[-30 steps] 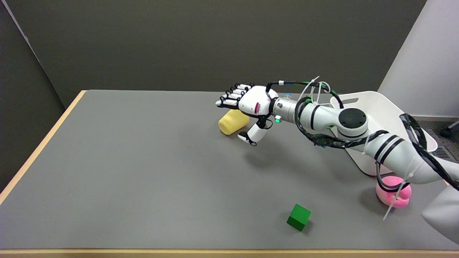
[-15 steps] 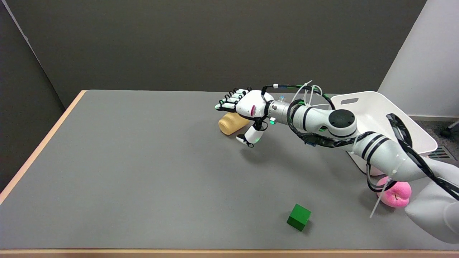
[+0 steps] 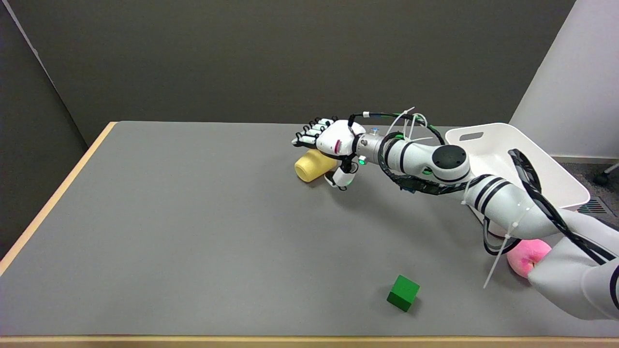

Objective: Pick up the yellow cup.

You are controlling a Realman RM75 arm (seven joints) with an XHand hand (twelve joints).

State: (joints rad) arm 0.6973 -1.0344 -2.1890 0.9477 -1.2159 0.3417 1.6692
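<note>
Yellow cup: the yellow cup [image 3: 312,166] is seen lying on its side on the grey table [image 3: 193,217], in the far middle part, with one round end turned toward the near left.
Right hand: the right hand [image 3: 332,145] is held over the cup's right end, back uppermost, with the fingers [image 3: 313,131] stretched out together above the cup and pointed left.
Thumb: the thumb is hung down on the near side, just beside the cup's right end; contact with the cup cannot be made out.
Grasp: the hand is spread wide around the cup and nothing is seen to be held; the cup is rested on the table.
Right arm: the white arm [image 3: 449,174] is extended from the lower right across the table, wrapped with black cables and white ties.
White bin: a white bin [image 3: 508,145] is placed at the table's far right, partly covered by the arm.
Green cube: a green cube [image 3: 403,293] is set near the front edge, well apart from the cup.
Pink object: a pink object [image 3: 524,256] is partly hidden behind the arm at the right.
</note>
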